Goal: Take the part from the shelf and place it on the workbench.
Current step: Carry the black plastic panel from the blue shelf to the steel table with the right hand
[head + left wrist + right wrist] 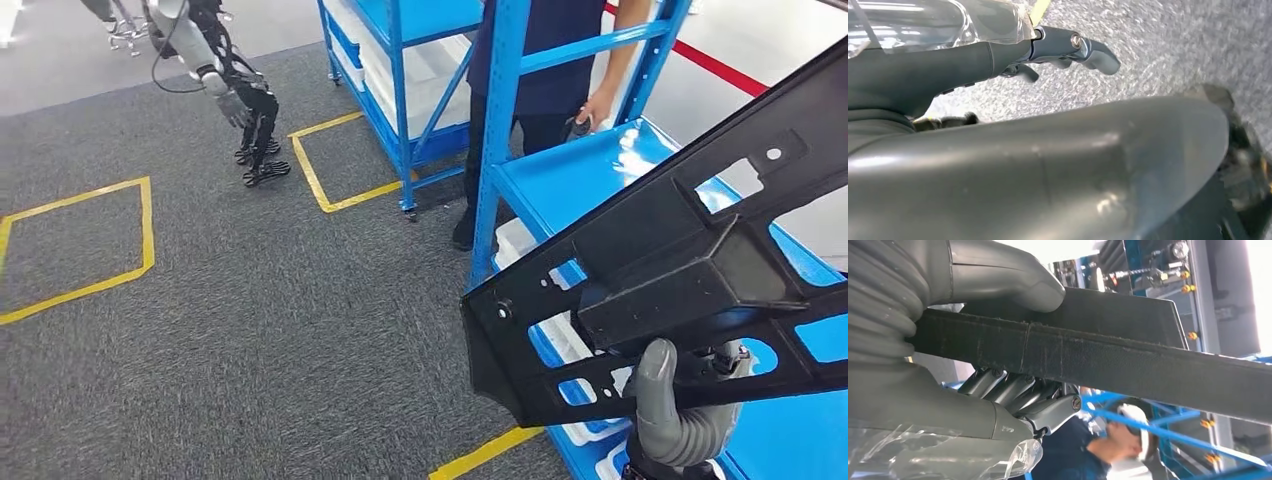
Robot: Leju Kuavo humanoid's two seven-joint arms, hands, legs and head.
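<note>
A large black part (pixel 680 260), a flat frame with cut-outs and a raised box section, hangs tilted over the blue shelf (pixel 570 180) at the right of the head view. My right hand (pixel 680 410) grips its lower edge from below. In the right wrist view the thumb (pixel 1008 285) presses one face of the part's black bar (pixel 1098 355) and the fingers (pixel 1018 395) wrap the other. My left hand (pixel 1068 47) hangs over grey carpet, fingers apart, holding nothing.
A person (pixel 540 70) in dark clothes stands behind the blue shelf, one hand holding a small dark object. White bins (pixel 560 340) sit on the lower level. A second blue rack (pixel 400 60) and another robot (pixel 230 90) stand further off. Yellow tape squares (pixel 145 230) mark the carpet.
</note>
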